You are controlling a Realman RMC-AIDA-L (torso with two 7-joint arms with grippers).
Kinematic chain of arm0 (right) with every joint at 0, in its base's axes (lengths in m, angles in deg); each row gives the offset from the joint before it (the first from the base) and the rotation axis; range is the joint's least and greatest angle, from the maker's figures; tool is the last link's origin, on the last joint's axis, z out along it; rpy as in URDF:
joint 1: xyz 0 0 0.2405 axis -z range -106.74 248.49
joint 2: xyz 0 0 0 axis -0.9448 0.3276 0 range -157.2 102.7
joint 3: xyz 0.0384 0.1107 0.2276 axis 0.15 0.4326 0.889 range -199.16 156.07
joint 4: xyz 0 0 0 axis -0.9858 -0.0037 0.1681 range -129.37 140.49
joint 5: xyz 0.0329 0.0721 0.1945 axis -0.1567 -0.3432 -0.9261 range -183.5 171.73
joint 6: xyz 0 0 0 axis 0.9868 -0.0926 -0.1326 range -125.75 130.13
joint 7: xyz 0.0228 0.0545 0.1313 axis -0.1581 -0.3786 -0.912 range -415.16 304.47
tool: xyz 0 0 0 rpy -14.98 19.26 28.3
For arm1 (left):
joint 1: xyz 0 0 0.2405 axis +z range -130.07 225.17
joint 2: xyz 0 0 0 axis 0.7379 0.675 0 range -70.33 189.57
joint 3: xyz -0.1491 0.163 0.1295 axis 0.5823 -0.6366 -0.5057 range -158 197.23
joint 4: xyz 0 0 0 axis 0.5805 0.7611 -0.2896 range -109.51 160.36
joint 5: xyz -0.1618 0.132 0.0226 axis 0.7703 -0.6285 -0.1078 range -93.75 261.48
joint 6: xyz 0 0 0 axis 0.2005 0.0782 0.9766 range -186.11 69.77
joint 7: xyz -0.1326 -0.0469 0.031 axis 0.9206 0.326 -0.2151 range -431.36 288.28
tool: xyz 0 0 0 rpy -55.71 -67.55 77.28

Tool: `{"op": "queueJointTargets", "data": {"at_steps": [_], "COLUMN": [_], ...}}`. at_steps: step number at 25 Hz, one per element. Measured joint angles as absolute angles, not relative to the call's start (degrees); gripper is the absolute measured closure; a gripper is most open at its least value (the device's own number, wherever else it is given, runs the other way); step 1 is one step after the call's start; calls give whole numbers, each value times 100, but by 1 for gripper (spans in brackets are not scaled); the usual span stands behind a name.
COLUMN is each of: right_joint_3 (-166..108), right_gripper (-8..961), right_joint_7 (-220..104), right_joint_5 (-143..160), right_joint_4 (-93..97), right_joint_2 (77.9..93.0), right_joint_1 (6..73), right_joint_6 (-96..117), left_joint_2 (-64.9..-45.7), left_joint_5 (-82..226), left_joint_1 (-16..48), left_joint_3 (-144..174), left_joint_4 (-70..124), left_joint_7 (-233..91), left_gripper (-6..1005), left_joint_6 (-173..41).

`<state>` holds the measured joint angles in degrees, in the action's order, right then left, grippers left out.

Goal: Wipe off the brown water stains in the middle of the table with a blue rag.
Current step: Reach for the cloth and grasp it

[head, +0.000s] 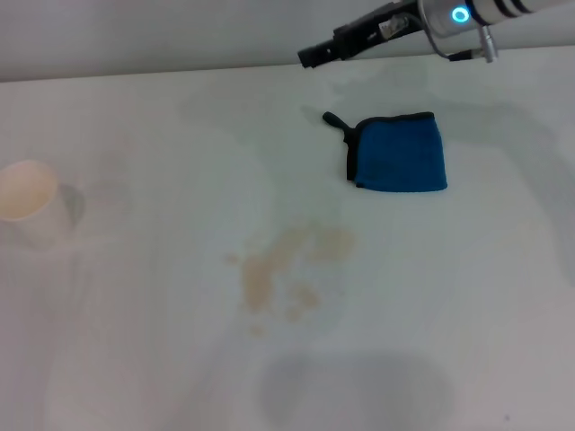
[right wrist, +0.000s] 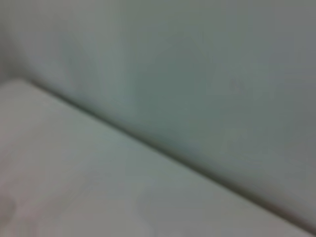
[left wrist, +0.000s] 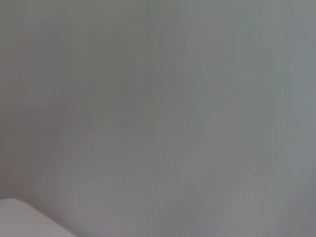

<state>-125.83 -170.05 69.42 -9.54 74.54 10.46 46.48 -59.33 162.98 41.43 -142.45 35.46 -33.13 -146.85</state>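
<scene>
My right claw (head: pixel 310 57) hangs above the far edge of the tabletop (head: pixel 467 296); I cannot tell how its fingers stand. The left claw is out of sight. Just below and nearer me lies the blue rag (head: pixel 400 153), flat, folded, long axis across my view, black loop pointing toward my left. I would descend straight onto its middle, pinch a fold firmly, then drag toward the brown water stains (head: pixel 292 269), which sit well nearer me, left of the rag.
</scene>
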Motion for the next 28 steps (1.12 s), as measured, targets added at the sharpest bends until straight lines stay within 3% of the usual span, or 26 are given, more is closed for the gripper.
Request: {"op": "queueJointTargets", "data": {"at_steps": [7, 9, 13, 15, 16, 18, 28], "right_joint_3": [-12612, -12647, -12644, -12637, -12637, -12661, -12751], "right_gripper": [206, 235, 293, 293, 293, 293, 294], "right_joint_7": [-17768, -17908, -18429, -18596, -18596, -18624, -18697], "right_joint_5": [8276, 8785, 10018, 10451, 10451, 10567, 10839], "right_joint_4": [-926, -892, -609, -264, -264, 10, 252], "right_joint_2": [7342, 7428, 7760, 7955, 7955, 8108, 8377], "right_joint_1": [726, 642, 470, 313, 313, 132, 65], "right_joint_6": [5237, 5231, 5038, 4854, 4854, 4725, 4197], "left_joint_2": [-5928, -5927, -5922, -5921, -5920, -5920, -5929], "left_joint_5": [16305, 16304, 16277, 16263, 16256, 16249, 16228], "left_joint_1": [4138, 4118, 4028, 3985, 3975, 3976, 4071], "left_joint_3": [-14245, -14246, -14260, -14287, -14293, -14299, -14307], "left_joint_4": [3472, 3462, 3385, 3342, 3335, 3333, 3333], "left_joint_7": [-3292, -3288, -3240, -3207, -3203, -3201, -3188], "left_gripper": [108, 108, 108, 108, 108, 108, 108], "left_joint_6": [-14818, -14829, -14834, -14831, -14829, -14824, -14802]}}
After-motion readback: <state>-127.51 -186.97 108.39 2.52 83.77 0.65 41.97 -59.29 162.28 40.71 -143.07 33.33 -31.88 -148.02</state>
